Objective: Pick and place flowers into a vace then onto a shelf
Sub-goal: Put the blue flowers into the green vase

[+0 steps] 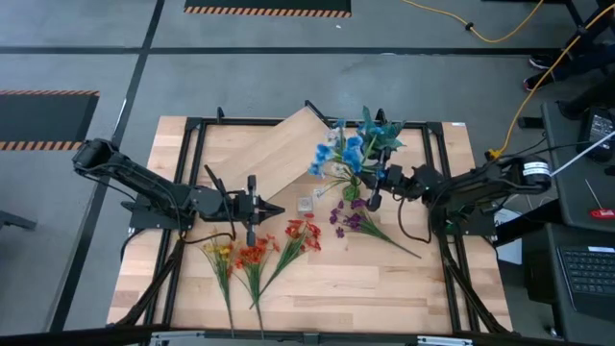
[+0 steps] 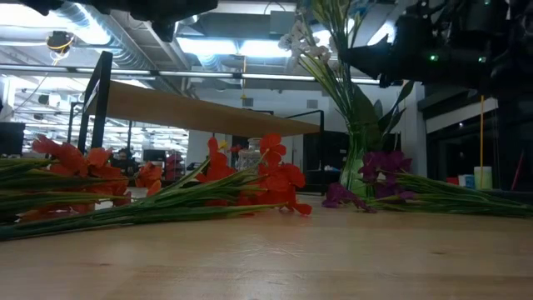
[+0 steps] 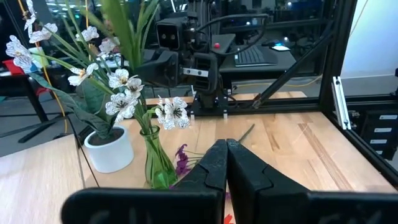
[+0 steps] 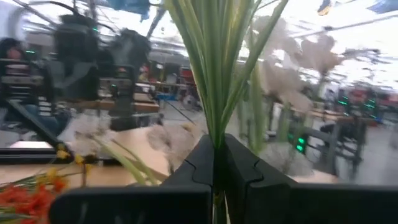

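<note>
A glass vase point(image 1: 352, 188) point(image 3: 157, 165) stands right of the table's middle. White and blue sprays point(image 1: 344, 152) rise from it. My right gripper point(image 1: 373, 202) point(image 4: 216, 152) is beside the vase, above its mouth, shut on green stems. Purple point(image 1: 350, 219), red point(image 1: 304, 234), orange point(image 1: 255, 255) and yellow point(image 1: 219, 252) sprays lie flat on the tabletop. The shelf point(image 1: 288, 149) point(image 2: 208, 108) stands askew on its black legs at the far side. My left gripper point(image 1: 279, 208) point(image 3: 227, 146) hovers shut over the table's middle, left of the vase. My right gripper pinches a bundle of thin green stems and narrow leaves point(image 4: 214, 127) between its two fingers. The fingers come roughly level from the table's right and lie across the stems. The stems stand upright and run down toward the vase point(image 2: 358, 162).
A spiky green plant in a white pot point(image 3: 111, 149) stands just behind the vase. A small pale square object point(image 1: 306, 204) lies between the grippers. A black frame point(image 1: 437, 183) borders the table. Bare wood lies near the front edge point(image 1: 384, 288).
</note>
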`<state>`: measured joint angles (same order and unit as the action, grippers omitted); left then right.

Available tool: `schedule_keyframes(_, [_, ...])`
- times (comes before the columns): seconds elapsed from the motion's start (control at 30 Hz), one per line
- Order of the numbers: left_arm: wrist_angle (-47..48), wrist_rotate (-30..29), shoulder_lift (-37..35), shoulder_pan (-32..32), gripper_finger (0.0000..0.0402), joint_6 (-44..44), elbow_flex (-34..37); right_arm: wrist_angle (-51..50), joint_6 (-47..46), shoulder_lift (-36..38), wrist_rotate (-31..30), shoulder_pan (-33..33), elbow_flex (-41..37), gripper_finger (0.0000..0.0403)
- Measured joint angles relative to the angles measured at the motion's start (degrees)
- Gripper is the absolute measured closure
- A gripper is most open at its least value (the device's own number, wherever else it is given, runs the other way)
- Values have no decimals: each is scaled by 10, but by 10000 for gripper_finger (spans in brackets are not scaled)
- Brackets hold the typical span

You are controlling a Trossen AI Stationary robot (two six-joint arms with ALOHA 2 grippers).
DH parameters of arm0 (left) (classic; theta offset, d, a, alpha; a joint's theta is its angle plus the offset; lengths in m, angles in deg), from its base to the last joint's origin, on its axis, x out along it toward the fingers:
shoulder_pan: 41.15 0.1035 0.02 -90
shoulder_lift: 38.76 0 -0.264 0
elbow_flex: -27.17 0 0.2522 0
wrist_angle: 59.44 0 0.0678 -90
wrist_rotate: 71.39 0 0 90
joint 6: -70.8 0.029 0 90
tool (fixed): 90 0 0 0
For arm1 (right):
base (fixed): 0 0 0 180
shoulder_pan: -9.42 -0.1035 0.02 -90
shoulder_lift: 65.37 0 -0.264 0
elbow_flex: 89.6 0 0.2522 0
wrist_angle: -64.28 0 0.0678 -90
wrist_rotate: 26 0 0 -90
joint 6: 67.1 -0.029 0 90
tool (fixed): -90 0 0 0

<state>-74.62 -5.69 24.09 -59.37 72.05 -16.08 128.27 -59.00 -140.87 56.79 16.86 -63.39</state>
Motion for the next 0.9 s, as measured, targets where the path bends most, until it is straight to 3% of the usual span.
schedule_keyframes(0.33, [0,0,0,0,398,-5,0,122,10,-93,-13,0,0,392])
schedule_keyframes(0.77, [0,0,0,0,398,-5,0,122,0,-136,-33,0,0,392])
schedule_keyframes(0.9, [0,0,0,0,398,-5,0,123,1,-136,-33,0,0,373])
